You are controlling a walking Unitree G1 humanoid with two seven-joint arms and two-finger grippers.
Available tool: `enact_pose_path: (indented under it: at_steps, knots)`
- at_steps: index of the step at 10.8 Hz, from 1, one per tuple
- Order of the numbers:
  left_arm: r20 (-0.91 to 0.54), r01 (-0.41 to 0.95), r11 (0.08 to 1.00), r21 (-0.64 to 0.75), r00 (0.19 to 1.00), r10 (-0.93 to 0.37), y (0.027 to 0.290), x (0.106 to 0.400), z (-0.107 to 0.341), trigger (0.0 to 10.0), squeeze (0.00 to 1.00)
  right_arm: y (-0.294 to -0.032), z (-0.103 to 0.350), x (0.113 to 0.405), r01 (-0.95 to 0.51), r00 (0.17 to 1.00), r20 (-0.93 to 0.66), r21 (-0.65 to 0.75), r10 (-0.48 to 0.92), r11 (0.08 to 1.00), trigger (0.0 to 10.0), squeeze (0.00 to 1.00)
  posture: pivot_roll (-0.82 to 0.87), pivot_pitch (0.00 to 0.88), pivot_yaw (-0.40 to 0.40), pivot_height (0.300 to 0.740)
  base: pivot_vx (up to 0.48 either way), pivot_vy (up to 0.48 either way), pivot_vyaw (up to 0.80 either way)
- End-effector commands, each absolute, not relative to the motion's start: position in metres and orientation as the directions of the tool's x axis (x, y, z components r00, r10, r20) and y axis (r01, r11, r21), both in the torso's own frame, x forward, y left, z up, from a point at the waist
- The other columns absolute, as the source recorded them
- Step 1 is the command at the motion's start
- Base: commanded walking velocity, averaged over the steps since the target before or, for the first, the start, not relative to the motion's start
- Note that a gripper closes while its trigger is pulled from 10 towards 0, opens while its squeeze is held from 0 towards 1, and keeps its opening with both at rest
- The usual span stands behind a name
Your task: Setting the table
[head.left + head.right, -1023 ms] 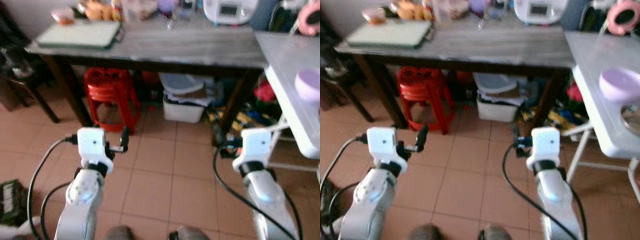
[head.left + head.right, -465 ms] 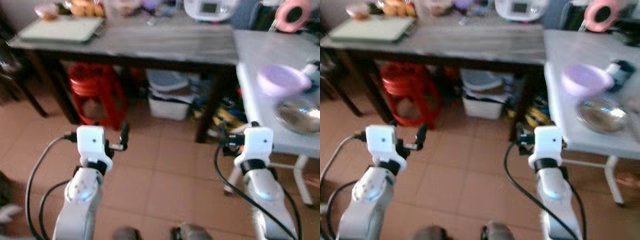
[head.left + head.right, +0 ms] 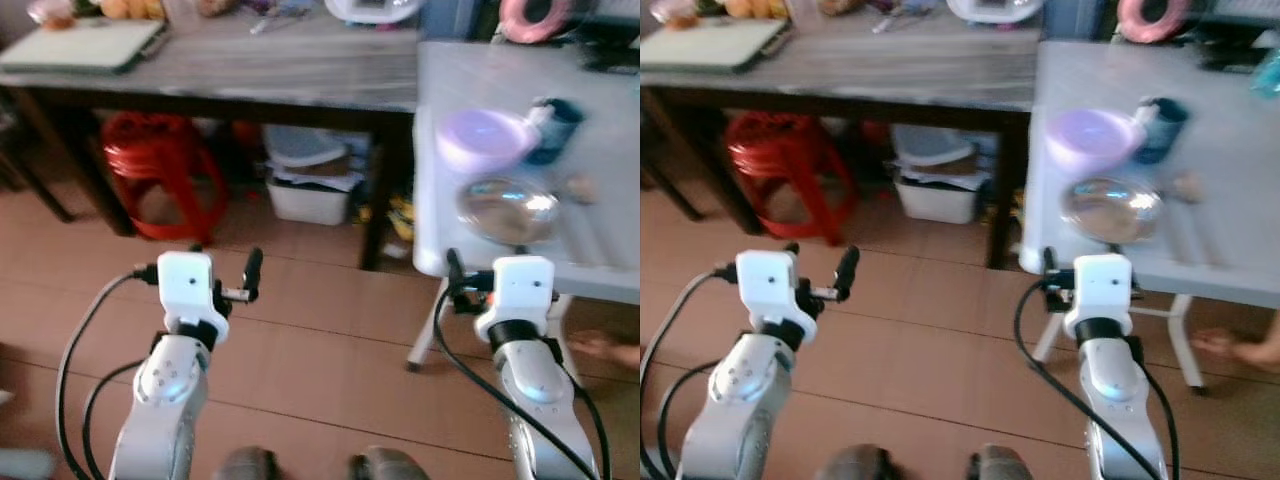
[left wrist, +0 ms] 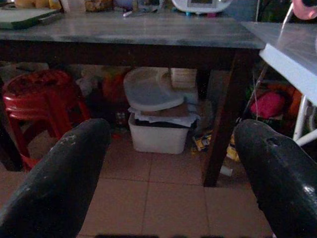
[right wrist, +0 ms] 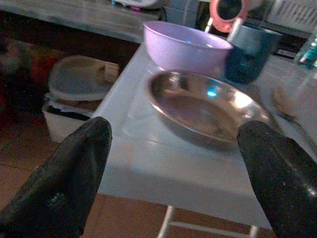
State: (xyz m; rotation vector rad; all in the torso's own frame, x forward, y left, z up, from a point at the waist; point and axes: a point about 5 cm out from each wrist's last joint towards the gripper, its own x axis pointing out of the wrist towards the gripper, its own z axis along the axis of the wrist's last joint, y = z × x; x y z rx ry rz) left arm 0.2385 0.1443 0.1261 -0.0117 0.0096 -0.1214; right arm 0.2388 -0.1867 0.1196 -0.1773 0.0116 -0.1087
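My right gripper (image 5: 173, 183) has its fingers spread wide, hovering short of the white table (image 3: 600, 240) at the right of the frame. On it near the front edge lies a metal plate (image 5: 205, 106), with a purple bowl (image 5: 185, 47) just behind and a dark cup (image 5: 250, 52) beside the bowl. My left gripper (image 4: 173, 171) is spread too, facing the red stool (image 4: 37, 101) and a white bin (image 4: 158, 136) under the grey table (image 3: 290, 70).

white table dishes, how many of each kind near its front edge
Lilac plastic bowl: 1
Shallow round steel plate: 1
Dark teal cup: 1
Total: 3, all on the white table, in front of the right tool.
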Motion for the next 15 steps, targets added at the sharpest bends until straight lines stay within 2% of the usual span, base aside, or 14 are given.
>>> enact_pose_path:
  at_steps: [1, 3, 4, 5, 7, 10, 15]
  knots:
    - [-0.023, 0.084, 0.996, 0.021, 0.996, -0.084, 0.152, 0.238, 0.123, 10.0, 0.0, -0.181, 0.12, 0.239, 0.081, 0.996, -0.014, -0.142, -0.083, 0.987, 10.0, 0.0, -0.04, 0.118, 0.014, 0.74, 0.0, 0.0, 0.0]
    - [0.003, 0.056, 0.997, 0.045, 0.998, -0.057, 0.153, 0.238, 0.125, 10.0, 0.0, -0.184, 0.118, 0.239, 0.115, 0.992, -0.025, -0.153, -0.121, 0.981, 10.0, 0.0, -0.05, 0.117, 0.013, 0.74, 0.0, 0.0, 0.0]
    - [0.011, 0.065, 0.998, 0.012, 0.998, -0.065, 0.152, 0.239, 0.125, 10.0, 0.0, -0.184, 0.119, 0.239, 0.104, 0.993, -0.028, -0.172, -0.111, 0.98, 10.0, 0.0, -0.05, 0.117, 0.012, 0.74, 0.0, 0.0, 0.0]
    - [0.011, 0.098, 0.995, -0.004, 0.995, -0.098, 0.15, 0.239, 0.126, 10.0, 0.0, -0.184, 0.127, 0.236, 0.111, 0.994, 0.028, -0.135, -0.108, 0.985, 10.0, 0.0, -0.05, 0.116, 0.008, 0.74, 0.0, 0.0, 0.0]
    - [0.03, 0.126, 0.992, -0.019, 0.992, -0.126, 0.147, 0.238, 0.128, 10.0, 0.0, -0.189, 0.136, 0.237, 0.139, 0.989, 0.075, -0.178, -0.127, 0.974, 10.0, 0.0, -0.05, 0.113, 0.006, 0.74, 0.0, 0.0, 0.0]
    - [0.04, 0.148, 0.989, -0.028, 0.988, -0.146, 0.145, 0.239, 0.129, 10.0, 0.0, -0.189, 0.137, 0.238, 0.129, 0.99, 0.079, -0.174, -0.116, 0.976, 10.0, 0.0, -0.05, 0.115, 0.005, 0.74, 0.29, 0.0, -0.68]
    - [0.044, 0.149, 0.988, -0.032, 0.988, -0.148, 0.143, 0.24, 0.129, 10.0, 0.0, -0.182, 0.142, 0.237, 0.079, 0.992, 0.111, -0.242, -0.054, 0.967, 10.0, 0.0, -0.06, 0.12, 0.005, 0.74, 0.312, 0.0, 0.0]
